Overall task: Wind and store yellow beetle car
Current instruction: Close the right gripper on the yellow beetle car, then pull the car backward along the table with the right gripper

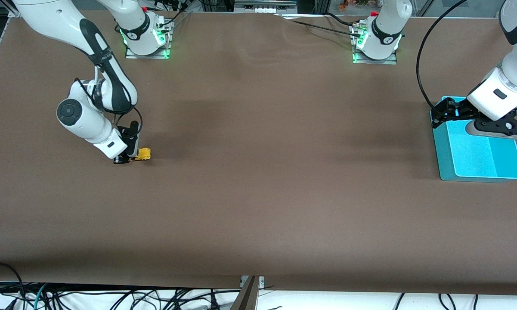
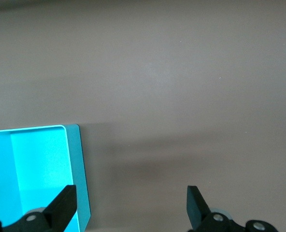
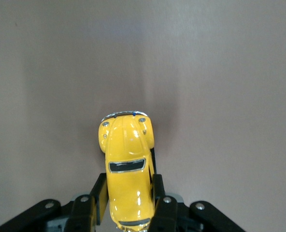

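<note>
The yellow beetle car [image 1: 143, 153] sits on the brown table toward the right arm's end. My right gripper [image 1: 128, 158] is shut on the car's sides, low at the table. In the right wrist view the yellow beetle car [image 3: 128, 169] shows between the black fingers [image 3: 158, 191], its nose pointing away from the wrist. My left gripper [image 1: 442, 113] is open and empty, over the edge of the teal tray [image 1: 478, 150] at the left arm's end. In the left wrist view the left gripper [image 2: 131, 203] stands with its jaws wide apart over the tray's edge [image 2: 78, 164].
The brown table cloth [image 1: 262, 172] spreads between the two arms. A black cable [image 1: 422, 64] loops above the table near the tray. Cables hang below the table's front edge.
</note>
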